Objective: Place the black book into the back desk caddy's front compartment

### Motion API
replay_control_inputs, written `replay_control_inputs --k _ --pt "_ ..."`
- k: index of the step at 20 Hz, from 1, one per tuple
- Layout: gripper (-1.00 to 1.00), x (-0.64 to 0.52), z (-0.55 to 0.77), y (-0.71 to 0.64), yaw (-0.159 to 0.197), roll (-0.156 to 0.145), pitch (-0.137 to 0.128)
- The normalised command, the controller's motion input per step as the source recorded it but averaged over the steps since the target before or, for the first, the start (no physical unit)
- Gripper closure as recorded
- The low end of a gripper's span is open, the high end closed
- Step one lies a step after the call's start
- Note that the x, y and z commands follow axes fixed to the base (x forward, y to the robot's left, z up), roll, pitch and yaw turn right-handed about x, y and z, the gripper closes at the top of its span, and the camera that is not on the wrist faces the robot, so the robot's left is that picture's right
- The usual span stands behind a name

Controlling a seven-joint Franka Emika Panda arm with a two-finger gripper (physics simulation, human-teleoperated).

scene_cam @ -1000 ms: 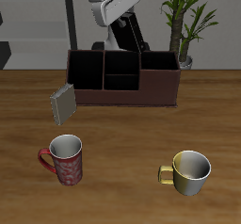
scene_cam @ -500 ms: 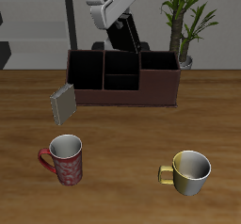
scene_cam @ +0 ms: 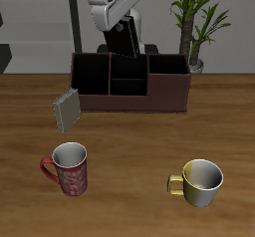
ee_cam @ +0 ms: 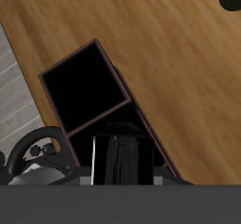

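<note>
Above the back desk caddy (scene_cam: 130,83), the claw (scene_cam: 127,32) hangs with the black book (scene_cam: 130,36) clamped between its fingers, the book pointing down toward the open cells and not yet touching the caddy's rim. From the wrist view the black book (ee_cam: 122,159) sits right under the claw, its glossy cover catching light, with a dark caddy cell (ee_cam: 83,85) beyond it and bare desk (ee_cam: 169,49) past the caddy wall.

By its look the book is thin, stiff and light, so it should not sag in the grip; the smooth cover could slide, so a hold across the flat faces near the upper edge suits it, as the claw seems to have it.

Beside the caddy's end, a grey book (scene_cam: 68,110) stands upright on its own. Nearer the desk's front edge than the caddy stand a red mug (scene_cam: 68,168) and a yellow mug (scene_cam: 199,181), well clear of the claw.
</note>
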Motion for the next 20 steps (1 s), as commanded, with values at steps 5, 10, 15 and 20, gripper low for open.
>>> replay_control_inputs --k 5,10,15,20 --pt "1.0 0.09 0.02 -0.04 0.126 -0.113 -0.073" --pt "1.0 0.05 -0.02 0.08 0.018 -0.005 0.029" --pt "1.0 0.07 -0.05 0.09 0.192 0.0 -0.055" --pt "1.0 0.11 -0.16 0.09 0.065 -0.002 0.024"
